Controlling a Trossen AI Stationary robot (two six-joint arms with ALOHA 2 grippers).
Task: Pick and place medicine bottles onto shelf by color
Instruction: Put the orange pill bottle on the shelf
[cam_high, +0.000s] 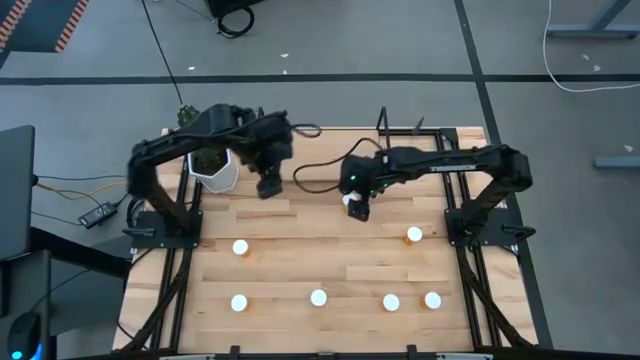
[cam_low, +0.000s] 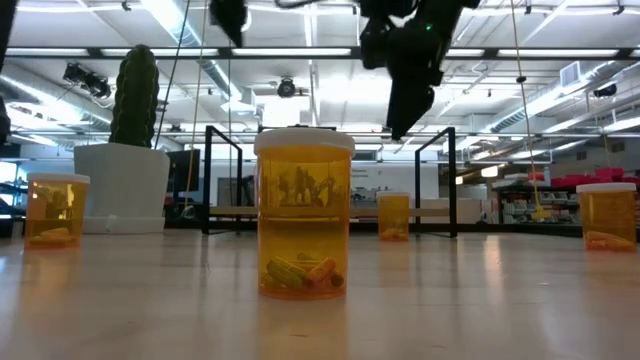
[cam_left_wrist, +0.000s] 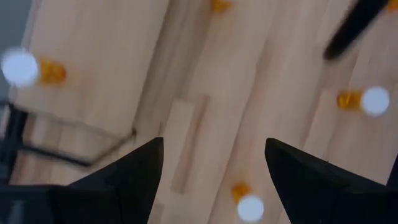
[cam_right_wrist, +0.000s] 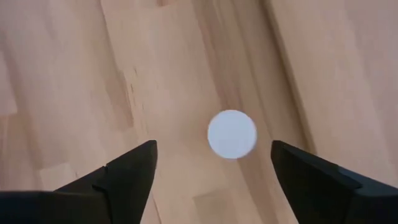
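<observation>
**Right arm hangs over a bottle at the far side of the table**

The right gripper (cam_high: 356, 210) hovers above a white-capped medicine bottle (cam_right_wrist: 232, 134) near the back of the butcher-block table (cam_high: 300, 265), its fingers (cam_right_wrist: 127, 171) spread wide with nothing between them – the wrist view looks straight down on the round cap, centred in the gap. The high view shows that bottle only as a sliver of white under the gripper, close to the shelf (cam_high: 430, 140) of pale wood and black wire at the table's far edge.

The left gripper (cam_high: 268, 185) is raised beside the white cactus pot (cam_high: 215, 170), its fingers (cam_left_wrist: 130, 171) likewise parted and empty. Its wrist camera picks out 3 bottles on the boards below, plus orange scraps of 2 more.

6 more bottles stand upright and well apart on the table – 2 in a middle row, among them one at the right (cam_high: 414, 235), and 4 in the row nearest the front, one of which fills the low view (cam_low: 303, 215) with capsules visible inside.

The step in hand appears to be either a pick just starting or a release just made; the pictures do not settle which. If a pick, the next move calls for a straight descent so the fingers straddle the cap, then a firm close before the lift towards the shelf. All the bottles look alike in colour, so any sorting must go by what is inside.
</observation>
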